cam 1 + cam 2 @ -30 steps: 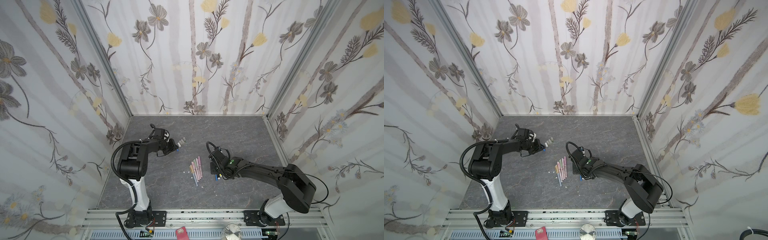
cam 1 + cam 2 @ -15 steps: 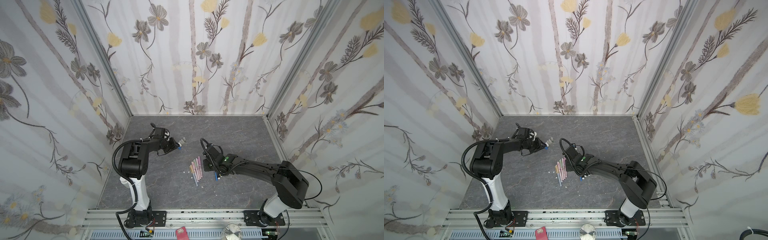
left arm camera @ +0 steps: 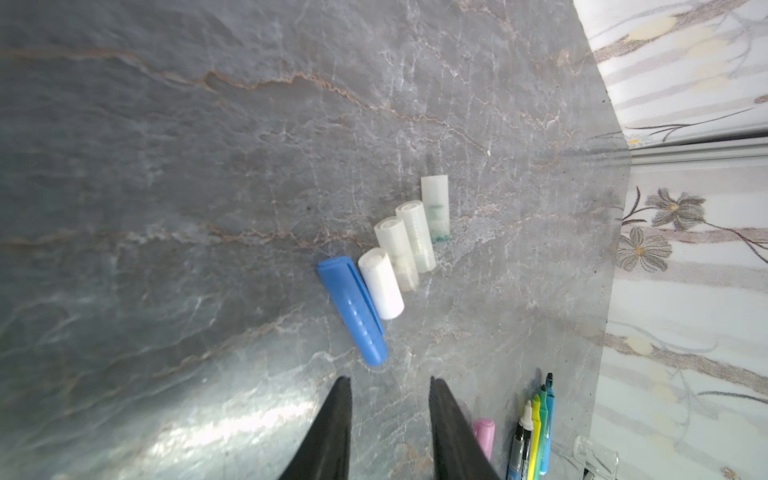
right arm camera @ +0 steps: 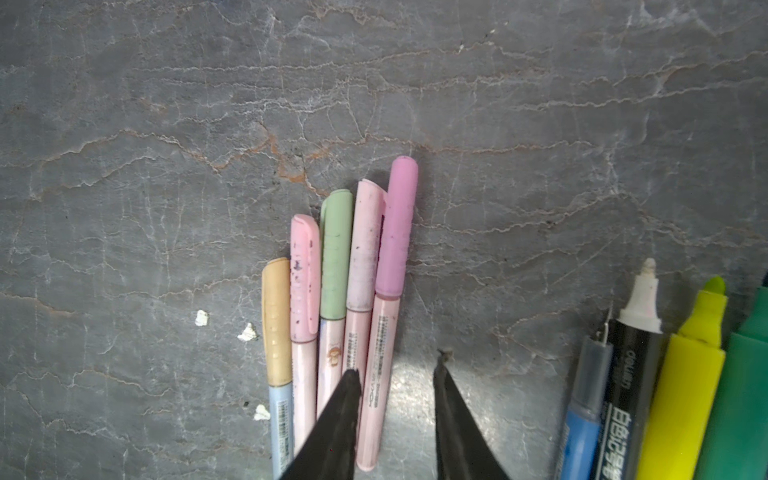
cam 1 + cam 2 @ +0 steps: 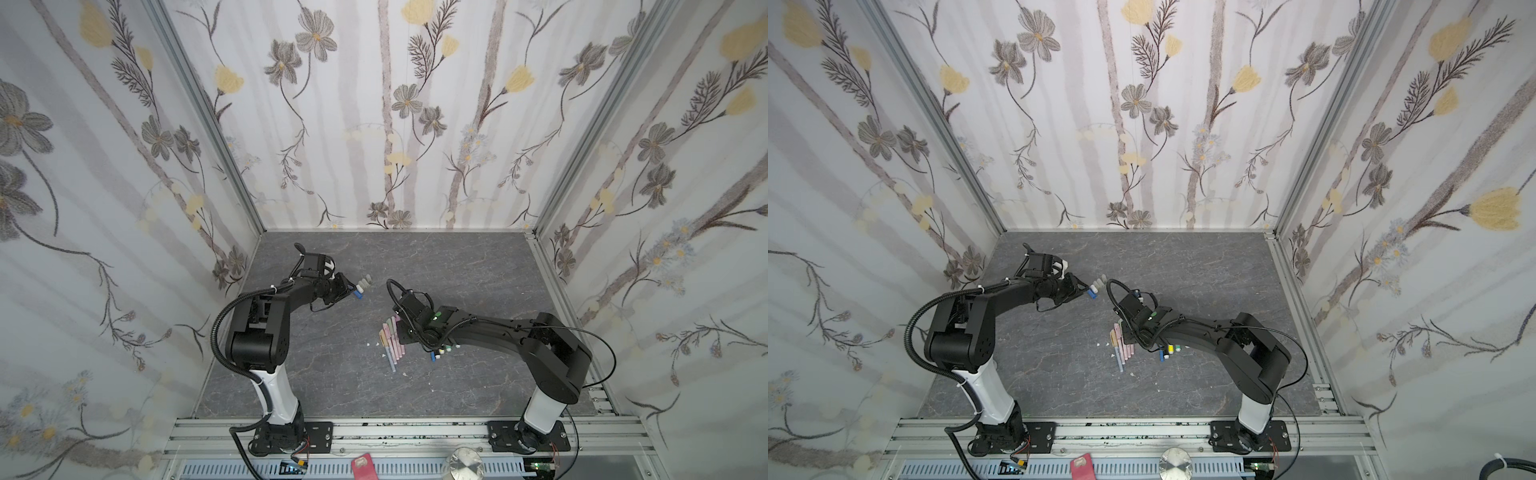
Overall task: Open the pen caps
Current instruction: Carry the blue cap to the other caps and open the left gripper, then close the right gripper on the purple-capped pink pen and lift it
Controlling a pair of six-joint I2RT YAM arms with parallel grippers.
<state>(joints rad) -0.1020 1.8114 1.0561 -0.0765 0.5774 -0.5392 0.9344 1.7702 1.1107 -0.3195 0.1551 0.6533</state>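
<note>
Blue cap [image 3: 352, 309] and four white caps [image 3: 381, 283] are laid in a tight row on the surface [image 3: 166, 166], off their pens, just ahead of the left gripper [image 3: 387, 379]. That gripper is part open with nothing held. Its tips are clear of the blue cap's near end.

Five pens [image 4: 332, 353] are packed side by side mid-surface, between the arms, all capped: orange, pink, green, pale pink, purple. Their long axes run roughly in line with the right gripper [image 4: 397, 365], caps at the far end and barrels toward it. In both top views the caps point toward the back wall.

Right gripper is part open and empty. The barrel under the purple cap [image 4: 398, 224] is framed between the fingers, close to one of them; the other finger is over bare surface. Height above the barrel cannot be told.

Right arm is judged nearer; the left is well apart. The jaws would close across the barrel, so no wrist turn is expected. The pale pink neighbour touches that barrel and could be pinched too.

Caps are matte pastel plastic, clipped and ridged; the pink one is speckled dark. Barrels are pale, with barcodes.

Four markers [image 4: 627, 395] (blue, black-white, yellow, green) lie near, tips bare.
</note>
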